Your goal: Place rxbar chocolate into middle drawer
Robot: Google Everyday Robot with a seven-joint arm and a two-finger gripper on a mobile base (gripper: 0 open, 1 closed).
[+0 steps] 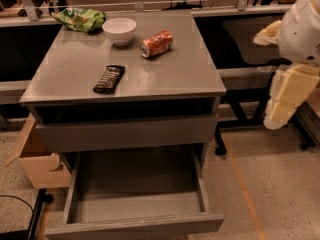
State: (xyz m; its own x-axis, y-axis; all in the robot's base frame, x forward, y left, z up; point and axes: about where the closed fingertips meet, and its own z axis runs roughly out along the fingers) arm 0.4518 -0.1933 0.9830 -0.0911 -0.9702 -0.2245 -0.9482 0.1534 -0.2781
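Observation:
The rxbar chocolate (109, 79), a flat black bar with pale lettering, lies on the grey cabinet top (175, 74) near its front left. The middle drawer (135, 209) is pulled out below, showing a bare grey floor and low side walls. My gripper (282, 104) hangs at the right edge of the view, off the cabinet's right side, well apart from the bar and higher than the cabinet top. It holds nothing that I can see.
A white bowl (119, 30), a crushed orange can (156, 43) and a green crinkly bag (80, 19) sit at the back of the top. A plain closed drawer panel (125, 132) is above the open drawer. A cardboard box (37, 164) stands on the floor to the left.

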